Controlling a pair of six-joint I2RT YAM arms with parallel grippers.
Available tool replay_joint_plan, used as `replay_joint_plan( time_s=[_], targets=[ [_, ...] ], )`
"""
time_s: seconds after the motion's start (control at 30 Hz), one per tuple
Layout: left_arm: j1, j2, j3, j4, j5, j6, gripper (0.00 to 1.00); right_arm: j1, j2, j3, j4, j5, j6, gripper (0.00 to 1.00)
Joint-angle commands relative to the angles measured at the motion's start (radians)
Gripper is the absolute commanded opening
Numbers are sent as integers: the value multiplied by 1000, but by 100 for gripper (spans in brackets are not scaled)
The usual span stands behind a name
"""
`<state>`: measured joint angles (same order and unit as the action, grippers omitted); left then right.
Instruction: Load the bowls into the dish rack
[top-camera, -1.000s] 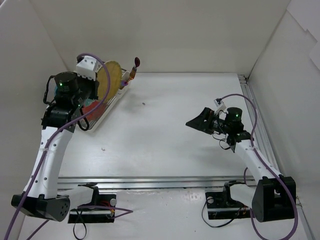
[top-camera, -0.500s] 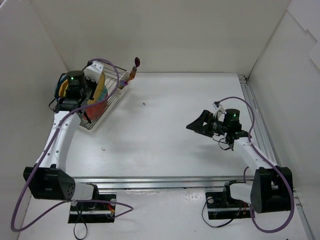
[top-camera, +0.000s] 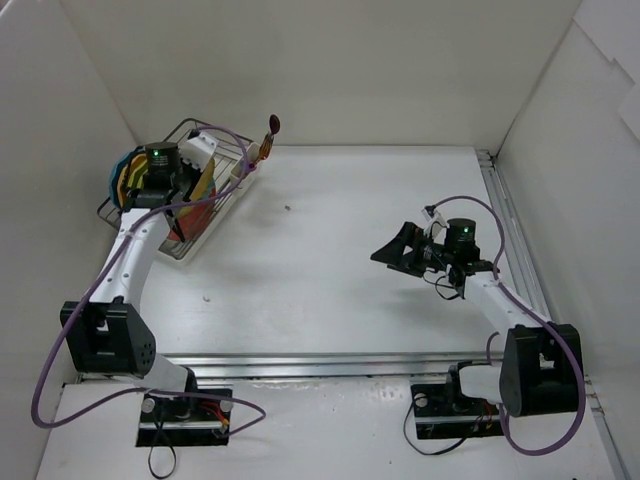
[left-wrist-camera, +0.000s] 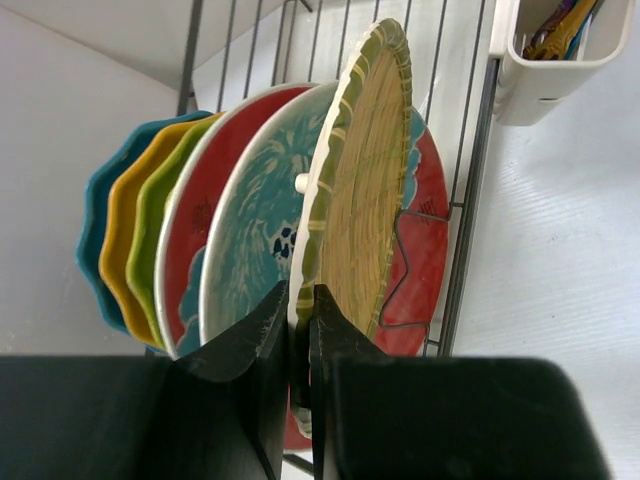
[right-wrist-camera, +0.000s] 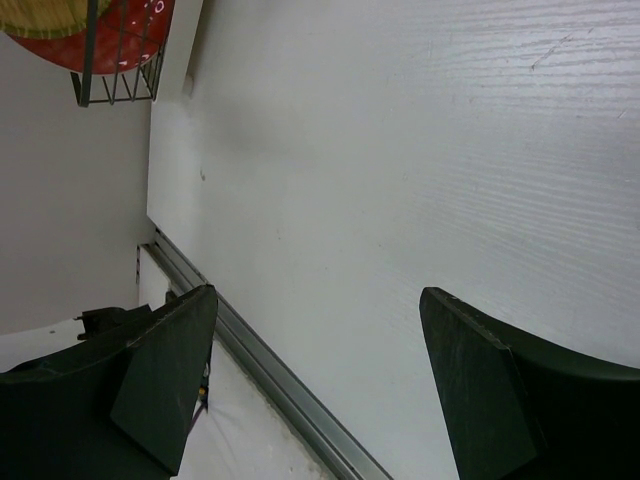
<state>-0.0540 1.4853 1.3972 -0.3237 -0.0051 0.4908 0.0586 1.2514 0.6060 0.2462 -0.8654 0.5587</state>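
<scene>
a white table (top-camera: 320, 260) sits boxed in by plain white walls (top-camera: 330, 70) at the back and both sides, with a metal rail (top-camera: 300, 365) running along its near edge. the silver wire dish rack (top-camera: 183, 252) stands at the far left corner of the table, close to the left wall, with a small white utensil cup (left-wrist-camera: 545, 60) on one corner.

the bowls stand on edge in the rack, packed side by side: a blue bowl (left-wrist-camera: 95, 250) outermost, then an orange bowl (left-wrist-camera: 125, 250), a green bowl (left-wrist-camera: 150, 240), two red-and-teal patterned bowls (left-wrist-camera: 255, 230), and the tan woven bowl (left-wrist-camera: 365, 200), with another red dish just behind it.

the left gripper (left-wrist-camera: 300, 300) reaches over the rack, its fingers (left-wrist-camera: 260, 340) pressed almost together and pinching the upper rim of the tan woven bowl, which stands upright among the wires.

the right gripper (right-wrist-camera: 315, 300) hangs over bare table right of centre, well apart from the rack. its fingers (right-wrist-camera: 170, 370) are spread wide, holding nothing and touching nothing.
</scene>
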Motion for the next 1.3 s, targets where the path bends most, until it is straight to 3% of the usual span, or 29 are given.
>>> replay_joint_plan(
  time_s=[0.0, 0.17, 0.5, 0.83, 1.27],
  targets=[
    [13, 13, 37, 63, 59, 49, 0, -6, 8, 8, 61, -32, -6, 79],
    [13, 21, 42, 28, 71, 51, 0, -3, 20, 5, 64, -29, -8, 79],
    [13, -143, -41, 239, -84, 34, 0, -6, 25, -12, 100, -40, 10, 79],
    [13, -165, -40, 181, -7, 55, 0, -6, 22, -18, 108, -50, 17, 79],
    [52, -125, -23, 68, 201, 52, 0, -6, 29, -25, 108, -41, 13, 79]
  ],
)
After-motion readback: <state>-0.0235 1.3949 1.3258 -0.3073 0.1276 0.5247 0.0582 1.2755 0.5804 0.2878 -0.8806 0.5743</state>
